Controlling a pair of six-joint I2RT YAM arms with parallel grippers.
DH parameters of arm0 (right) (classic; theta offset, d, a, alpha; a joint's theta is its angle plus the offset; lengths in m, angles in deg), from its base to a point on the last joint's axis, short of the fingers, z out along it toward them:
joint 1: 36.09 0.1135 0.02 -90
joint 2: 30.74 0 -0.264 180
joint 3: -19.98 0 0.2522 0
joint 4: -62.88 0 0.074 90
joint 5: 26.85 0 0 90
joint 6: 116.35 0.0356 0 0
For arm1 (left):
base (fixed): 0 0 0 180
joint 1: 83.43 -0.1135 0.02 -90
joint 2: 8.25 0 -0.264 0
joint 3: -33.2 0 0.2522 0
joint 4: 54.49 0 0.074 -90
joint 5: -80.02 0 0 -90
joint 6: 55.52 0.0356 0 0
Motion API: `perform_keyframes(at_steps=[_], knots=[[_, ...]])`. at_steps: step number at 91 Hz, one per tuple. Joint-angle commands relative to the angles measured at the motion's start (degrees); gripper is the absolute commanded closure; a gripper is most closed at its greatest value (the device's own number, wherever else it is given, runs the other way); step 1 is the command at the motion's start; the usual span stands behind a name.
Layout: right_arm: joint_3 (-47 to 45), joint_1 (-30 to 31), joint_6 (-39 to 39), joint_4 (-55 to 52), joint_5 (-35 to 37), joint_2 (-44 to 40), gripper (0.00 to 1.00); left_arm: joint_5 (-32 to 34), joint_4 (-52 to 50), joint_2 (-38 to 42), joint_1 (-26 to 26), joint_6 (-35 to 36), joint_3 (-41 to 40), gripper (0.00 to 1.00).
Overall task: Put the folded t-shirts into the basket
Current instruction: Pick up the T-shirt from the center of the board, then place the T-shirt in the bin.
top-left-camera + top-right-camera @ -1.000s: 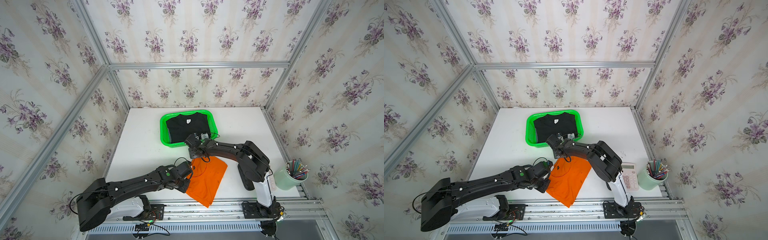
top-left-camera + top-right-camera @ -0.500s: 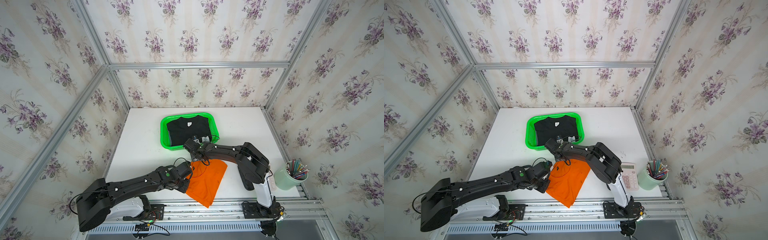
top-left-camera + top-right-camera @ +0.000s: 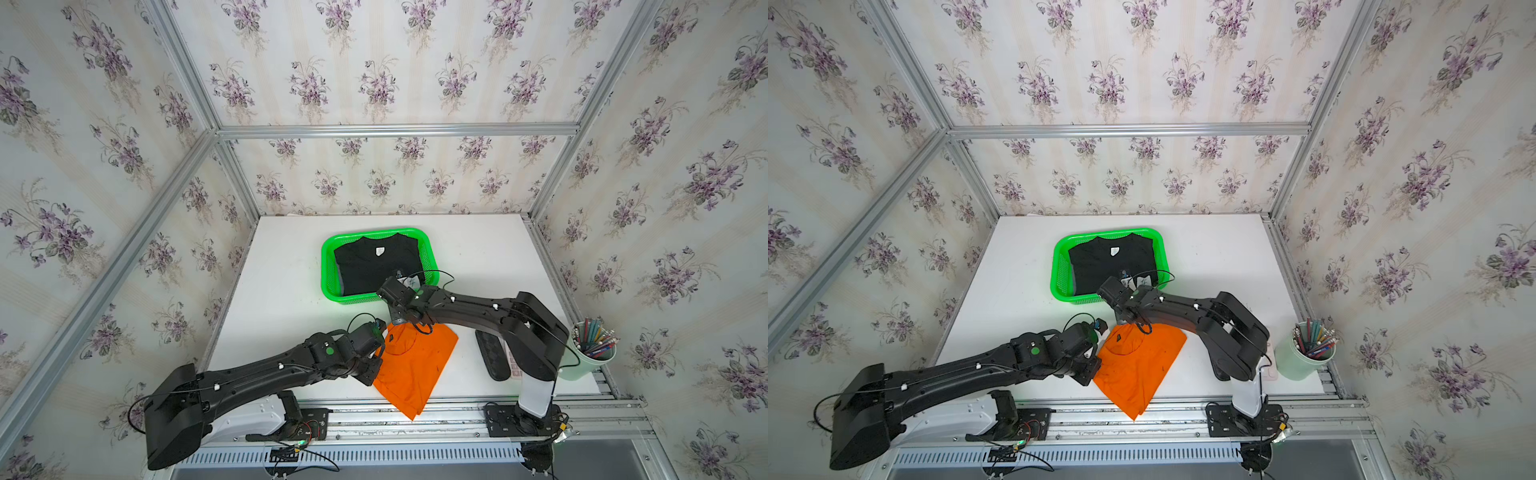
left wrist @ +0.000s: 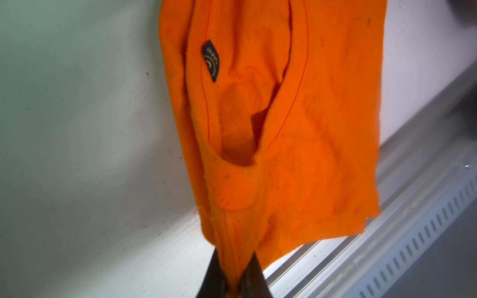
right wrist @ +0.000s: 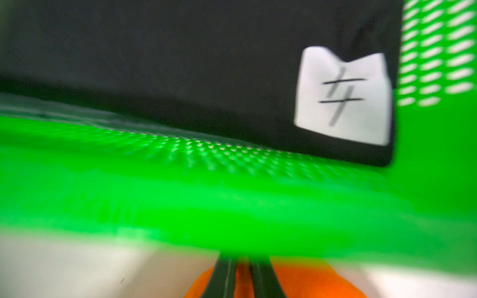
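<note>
Just shut the right gripper (image 5: 241, 265) on the far edge of the bright orange folded cloth t-shirt (image 3: 415, 365), on the white tabletop (image 3: 291, 316) near the green mesh plastic basket (image 3: 326, 266). Pinched at another edge by the left gripper (image 4: 235, 258) too. Ready for a two-armed lift into it.

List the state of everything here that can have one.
basket: upright on the table, a shirt inside.
black shirt: folded, lying in the basket.
orange shirt: folded, on the table outside the basket, one corner over the front edge.
left pincer: shut on the orange shirt.
right pincer: shut on the orange shirt.
pen cup: upright, full of pens.
</note>
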Motion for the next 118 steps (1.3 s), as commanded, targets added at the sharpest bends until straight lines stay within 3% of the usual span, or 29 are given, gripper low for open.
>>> perform_keyframes(at_steps=[1, 22, 37, 46, 62, 75, 94, 118], knots=[[-3.7, 0.0, 2.4, 5.6, -0.5, -5.0, 0.92, 1.7, -1.7, 0.0, 0.3, 5.6, 2.0, 1.0], [-11.0, -0.2, 6.8, 7.8, 2.0, -16.0, 0.95, 4.9, -7.5, -0.3, 0.3, 11.0, 8.5, 1.0], [-9.3, -2.4, 9.4, 7.2, -1.6, -22.6, 0.95, 10.0, -12.1, 0.9, 0.0, 12.3, 14.1, 1.0], [-8.1, -5.1, 11.9, 9.5, -5.9, -25.1, 0.95, 10.1, -16.2, 0.8, -1.6, 18.2, 19.7, 1.0], [-7.6, -5.5, 15.7, 15.0, -2.3, -26.2, 0.96, 14.4, -24.7, -2.3, -12.3, 29.8, 33.2, 1.0], [-5.5, -7.0, 19.3, 17.7, 1.2, -24.6, 0.95, 24.2, -23.4, -5.1, -18.5, 39.4, 39.8, 1.0], [0.9, -10.4, 19.9, 21.4, 0.2, -19.2, 0.95, 15.1, -14.9, -9.2, -26.3, 49.0, 41.5, 1.0], [5.1, -14.3, 20.3, 22.4, 0.8, -11.5, 0.95, 5.6, -6.2, -19.4, -33.6, 51.3, 42.8, 1.0]])
